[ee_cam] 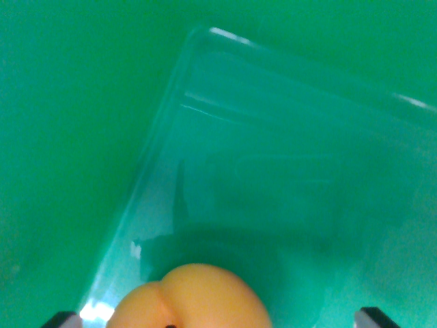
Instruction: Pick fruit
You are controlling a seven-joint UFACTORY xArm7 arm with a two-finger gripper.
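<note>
Fruit, an orange peach-like piece (pixel 191 301), sat at the wrist view's bottom edge between two dark gripper tips (pixel 217 320), not clasped, over the clear tray (pixel 198 68) on green cloth (pixel 68 137), with the gripper wide open.

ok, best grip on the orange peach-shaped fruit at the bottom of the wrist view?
Grip the orange peach-shaped fruit across its rounded flanks, coming straight down from above. Its crease faces the camera, so pads either side sit on smooth curves. It lies over the clear plastic tray.
</note>
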